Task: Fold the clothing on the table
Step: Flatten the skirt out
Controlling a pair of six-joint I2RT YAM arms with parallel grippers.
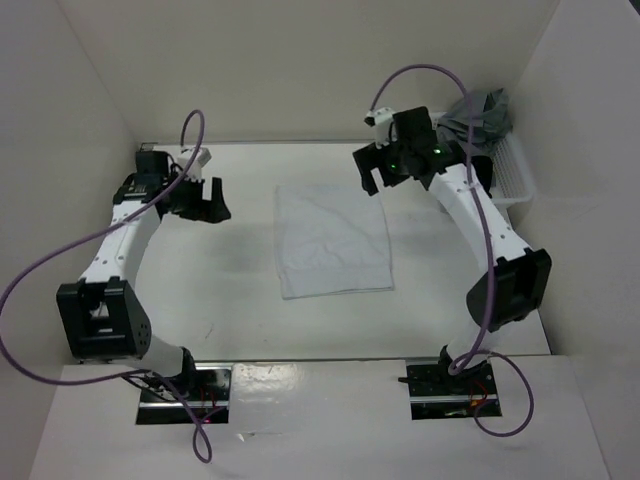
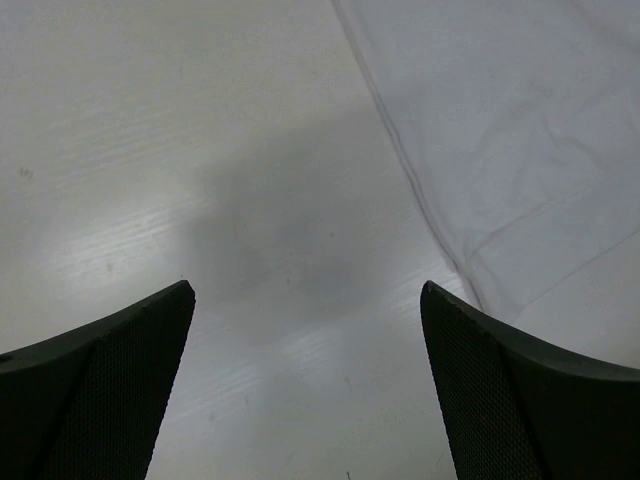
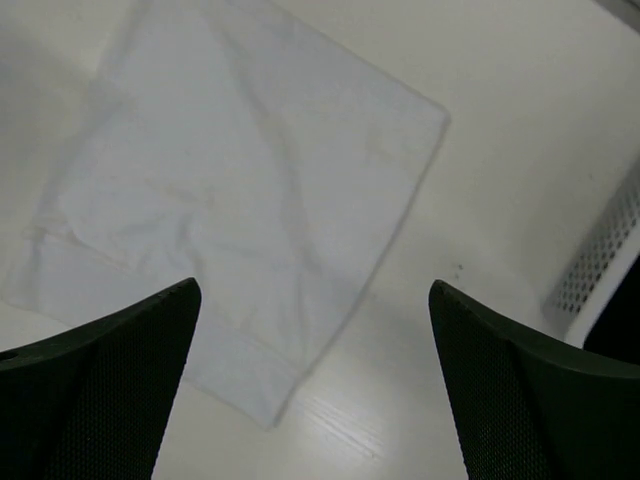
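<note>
Well, the clothing (image 1: 333, 240) lies flat in the middle of the table (image 1: 235, 290), a pale, faintly wrinkled rectangle with nothing resting on it. Both arms hang above the surface on either side of it, and neither touches the fabric.

The left gripper (image 1: 208, 205) hovers over bare tabletop just beside the cloth's left edge, its jaws spread wide and empty. In its own wrist view that edge runs slantwise past the right fingertip.

The right gripper (image 1: 378, 170) hangs over the far right corner of the cloth, also wide apart with nothing between the fingers. Its camera looks down on that corner and on a hemmed band along one side.

To me this flanking stance looks like a setup for pinching opposite edges together, so the cloth can be lifted evenly and not dragged askew.

Off in the far right corner sits a white mesh basket (image 1: 510, 180) with a grey garment (image 1: 482, 112) heaped by it, well apart from the work.
</note>
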